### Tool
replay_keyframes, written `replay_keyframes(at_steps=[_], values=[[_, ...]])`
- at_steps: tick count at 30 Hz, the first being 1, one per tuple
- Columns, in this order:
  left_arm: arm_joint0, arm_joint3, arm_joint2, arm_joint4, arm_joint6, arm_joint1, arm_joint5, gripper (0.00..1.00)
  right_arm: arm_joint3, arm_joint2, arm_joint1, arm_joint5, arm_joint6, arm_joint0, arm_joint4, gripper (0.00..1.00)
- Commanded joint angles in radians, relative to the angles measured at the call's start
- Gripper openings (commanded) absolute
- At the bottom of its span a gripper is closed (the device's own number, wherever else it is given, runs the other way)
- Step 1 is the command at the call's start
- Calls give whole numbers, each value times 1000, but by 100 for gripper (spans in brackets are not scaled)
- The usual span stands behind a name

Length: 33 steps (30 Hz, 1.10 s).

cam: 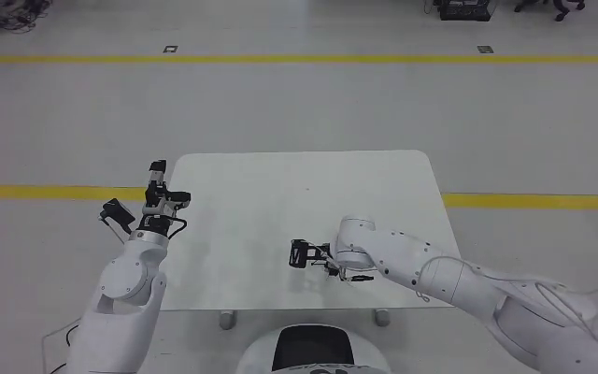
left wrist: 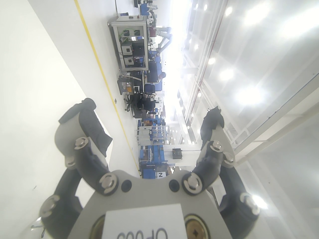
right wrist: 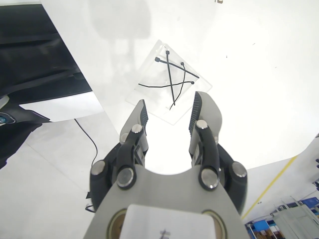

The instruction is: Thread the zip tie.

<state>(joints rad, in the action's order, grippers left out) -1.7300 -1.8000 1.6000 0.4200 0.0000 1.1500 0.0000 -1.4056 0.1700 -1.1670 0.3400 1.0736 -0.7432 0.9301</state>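
Note:
Several black zip ties [right wrist: 170, 80] lie crossed over one another in a shallow clear tray [right wrist: 154, 103] on the white table [cam: 299, 187]. My right gripper [right wrist: 169, 99] hovers just short of the tray, open, with nothing between its fingers. In the top view the right gripper [cam: 301, 254] is over the near middle of the table. My left gripper [cam: 140, 192] is held up beside the table's left edge, pointing out into the room. The left gripper [left wrist: 149, 108] is open and holds nothing.
The tray lies close to the table's near edge [right wrist: 82, 70], beyond which are the floor and a black cable [right wrist: 93, 145]. A yellow floor line [cam: 523, 200] runs behind the table. The far half of the tabletop is bare.

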Motion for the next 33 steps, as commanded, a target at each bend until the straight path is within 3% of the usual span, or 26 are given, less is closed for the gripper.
replay_keyframes(at_steps=[1,15,17,33], values=[[0,0,0,0,0,0,0,100,2,0,0,0,-5,-3,7,25],[0,0,0,0,0,0,0,100,62,0,-29,0,-58,-38,70,23],[0,0,0,0,0,0,0,100,78,0,-36,0,-71,-43,79,18],[0,0,0,0,0,0,0,100,191,0,-98,0,-88,-57,94,20]])
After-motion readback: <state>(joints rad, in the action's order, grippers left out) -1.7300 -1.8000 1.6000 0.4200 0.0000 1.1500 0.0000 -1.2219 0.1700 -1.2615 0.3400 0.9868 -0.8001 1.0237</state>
